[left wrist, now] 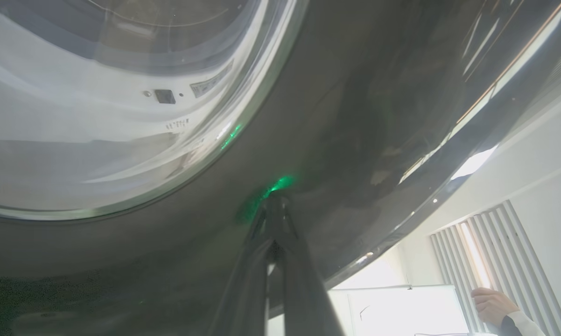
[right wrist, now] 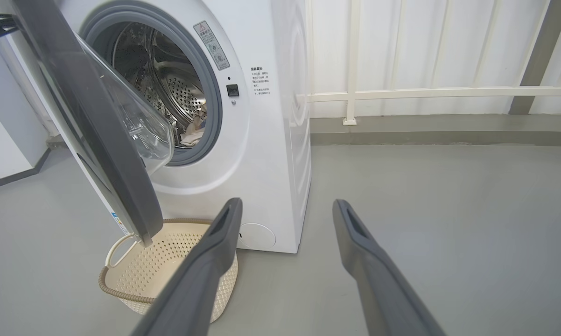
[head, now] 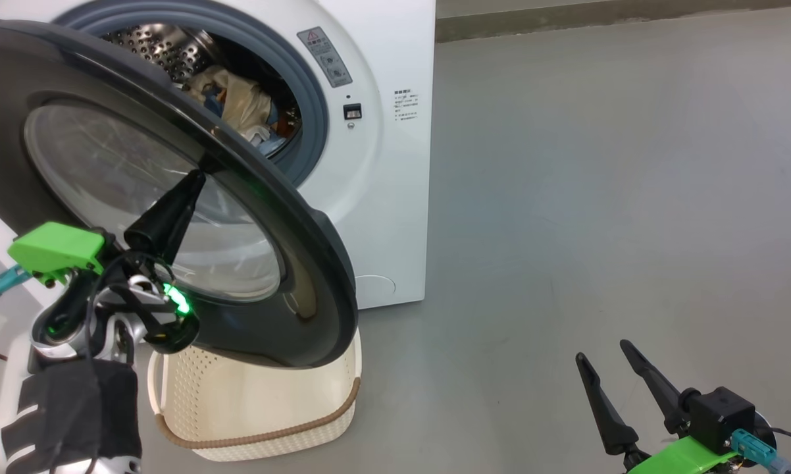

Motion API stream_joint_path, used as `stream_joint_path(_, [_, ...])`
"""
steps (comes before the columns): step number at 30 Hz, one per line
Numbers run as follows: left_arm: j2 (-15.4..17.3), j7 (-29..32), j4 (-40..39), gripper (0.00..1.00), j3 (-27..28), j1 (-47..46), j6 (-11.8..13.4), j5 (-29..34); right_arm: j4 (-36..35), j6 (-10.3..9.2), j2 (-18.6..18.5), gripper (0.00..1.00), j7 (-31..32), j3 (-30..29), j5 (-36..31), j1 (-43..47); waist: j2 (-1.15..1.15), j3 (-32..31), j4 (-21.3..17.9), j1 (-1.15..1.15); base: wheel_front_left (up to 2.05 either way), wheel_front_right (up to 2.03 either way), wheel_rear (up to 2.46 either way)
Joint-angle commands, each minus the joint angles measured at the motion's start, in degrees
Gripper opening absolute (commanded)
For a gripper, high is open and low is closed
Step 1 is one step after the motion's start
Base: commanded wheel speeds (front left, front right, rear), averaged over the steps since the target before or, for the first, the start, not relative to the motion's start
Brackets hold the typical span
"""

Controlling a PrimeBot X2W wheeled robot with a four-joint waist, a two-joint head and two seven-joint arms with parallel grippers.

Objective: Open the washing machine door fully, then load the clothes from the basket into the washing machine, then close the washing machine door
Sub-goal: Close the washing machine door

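With the clothes [head: 237, 105] inside the washing machine [head: 382, 197] and the basket [head: 237, 395] bare on the floor [head: 599, 197], closing is the step in hand: the left gripper [head: 198, 176], fingers pressed together against the half-swung washing machine door [head: 290, 263] (right gripper [head: 601, 350] spread, idle), must push until it latches.

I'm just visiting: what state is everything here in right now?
washing machine door: partly open.
clothes: inside the drum.
basket: on the floor below the door, looks empty.
left jaws: shut, tips against the door.
right jaws: open, holding nothing.
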Motion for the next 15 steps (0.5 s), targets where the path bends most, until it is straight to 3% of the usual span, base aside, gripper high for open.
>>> stream_joint_path(1, [1.74, -0.16, -0.92, 0.0, 0.8, -2.4, -0.68, -0.7, -1.33, 0.09, -0.94, 1.0, -0.28, 1.3, 0.23, -0.01, 0.0, -0.04, -0.1, 0.0, 0.0, 0.0, 0.0])
stream_joint_path(15, [1.74, -1.49, 4.1, 0.0, -0.34, -4.52, -3.78, -1.74, -1.38, 0.09, -0.7, 1.0, -0.28, 1.15, 0.02, 0.78, 0.0, -0.26, -0.11, 0.0, 0.0, 0.0, 0.0])
